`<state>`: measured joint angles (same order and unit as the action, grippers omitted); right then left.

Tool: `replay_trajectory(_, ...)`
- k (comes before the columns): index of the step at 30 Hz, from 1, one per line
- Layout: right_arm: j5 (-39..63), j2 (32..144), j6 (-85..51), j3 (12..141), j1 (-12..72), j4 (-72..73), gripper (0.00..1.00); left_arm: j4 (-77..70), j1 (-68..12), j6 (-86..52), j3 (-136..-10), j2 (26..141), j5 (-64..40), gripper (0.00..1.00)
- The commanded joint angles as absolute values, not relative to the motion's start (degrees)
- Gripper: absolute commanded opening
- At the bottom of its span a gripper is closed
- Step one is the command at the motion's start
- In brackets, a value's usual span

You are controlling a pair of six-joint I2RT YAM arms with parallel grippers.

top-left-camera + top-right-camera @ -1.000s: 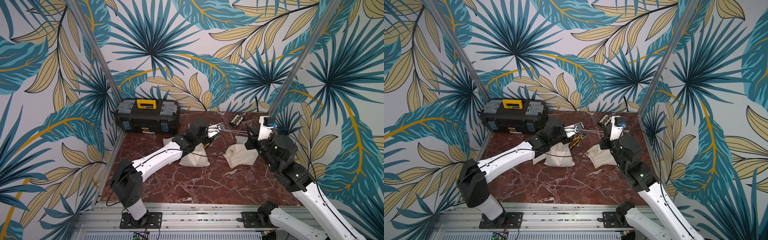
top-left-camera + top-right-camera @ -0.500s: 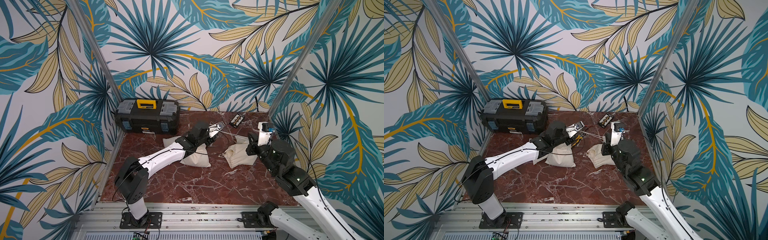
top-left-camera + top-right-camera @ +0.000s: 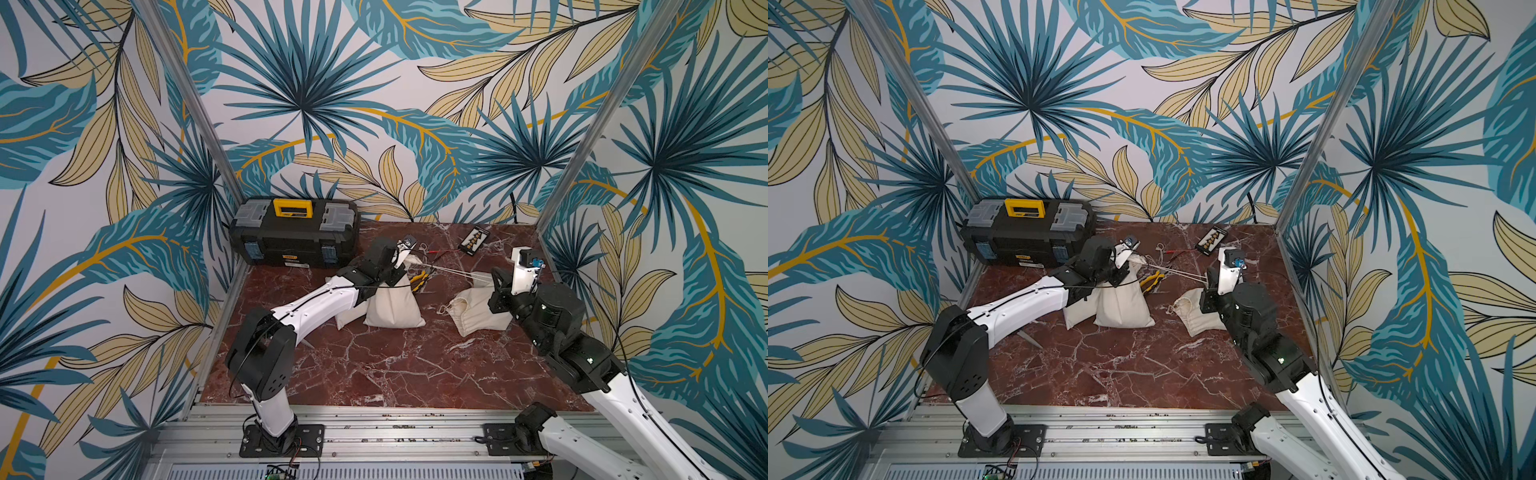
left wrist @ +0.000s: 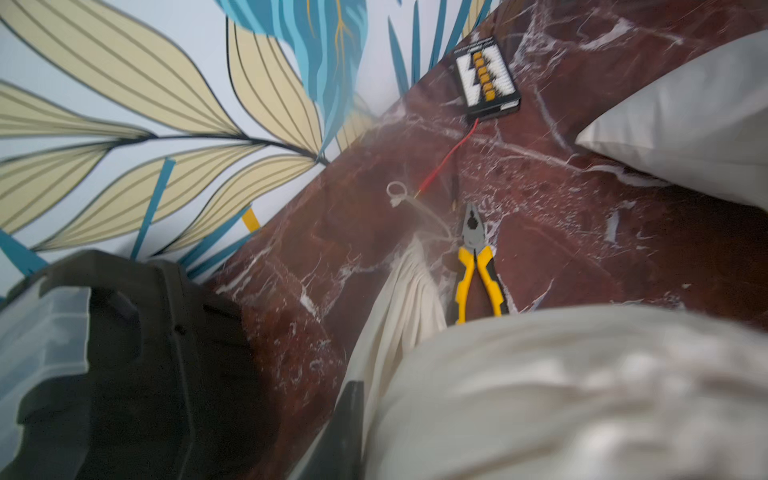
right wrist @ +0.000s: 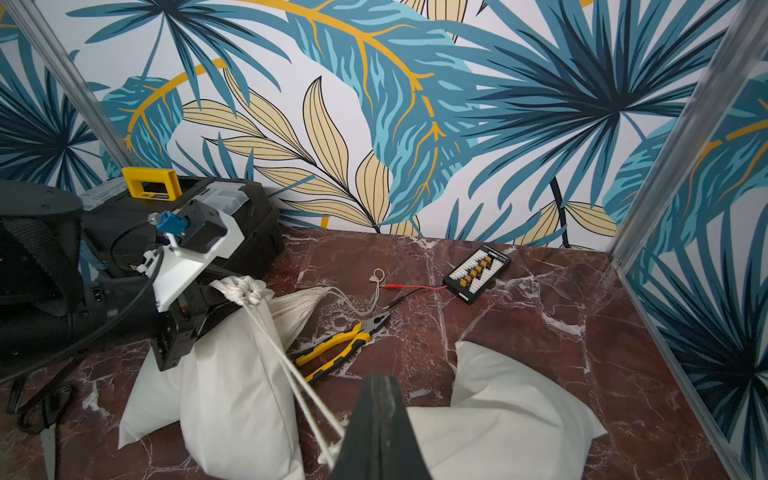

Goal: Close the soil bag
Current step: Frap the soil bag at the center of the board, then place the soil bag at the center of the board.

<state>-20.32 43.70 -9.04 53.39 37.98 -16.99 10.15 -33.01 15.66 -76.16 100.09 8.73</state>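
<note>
The soil bag (image 3: pixel 392 309) stands upright just left of centre on the red marble desk (image 3: pixel 395 374). Its neck (image 5: pixel 245 290) is bunched tight, apparently because the drawstring (image 5: pixel 291 365), two strands, is stretched straight toward the lower middle of the right wrist frame. The right hand (image 3: pixel 495 279), pressed together on those strands, holds them taut. The left hand (image 5: pixel 212 305) sits at the neck, likely bracing the bag against the pull; whether it is spread or pinching cannot be told. Three cream bags are counted: the upright one, a second bag (image 5: pixel 299 307) lying behind it and a third bag (image 5: pixel 507 411) slumped at lower right. Around them lie one pair of pliers (image 5: pixel 336 345), one connector board (image 5: pixel 477 274) with a red lead (image 5: pixel 411 286), one pair of scissors (image 5: pixel 41 409) and one toolbox (image 3: pixel 293 232).
</note>
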Motion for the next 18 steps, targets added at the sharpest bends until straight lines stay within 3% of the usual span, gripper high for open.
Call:
replay_trajectory(1, -37.2, 37.0, -7.6, 55.3, 35.3, -11.9, 0.00, 23.2, -20.3, 10.6, -73.4, 103.2, 36.4, 0.22)
replay_trajectory(9, -34.7, 40.0, -8.9, 52.9, 34.4, -10.4, 0.00, 23.0, -18.9, 8.0, -71.9, 101.4, 35.8, 0.17)
replay_trajectory(18, -22.0, 46.8, -8.6, 52.8, 33.9, -5.2, 0.00, 19.8, -19.0, 4.8, -65.9, 91.4, 27.6, 0.08)
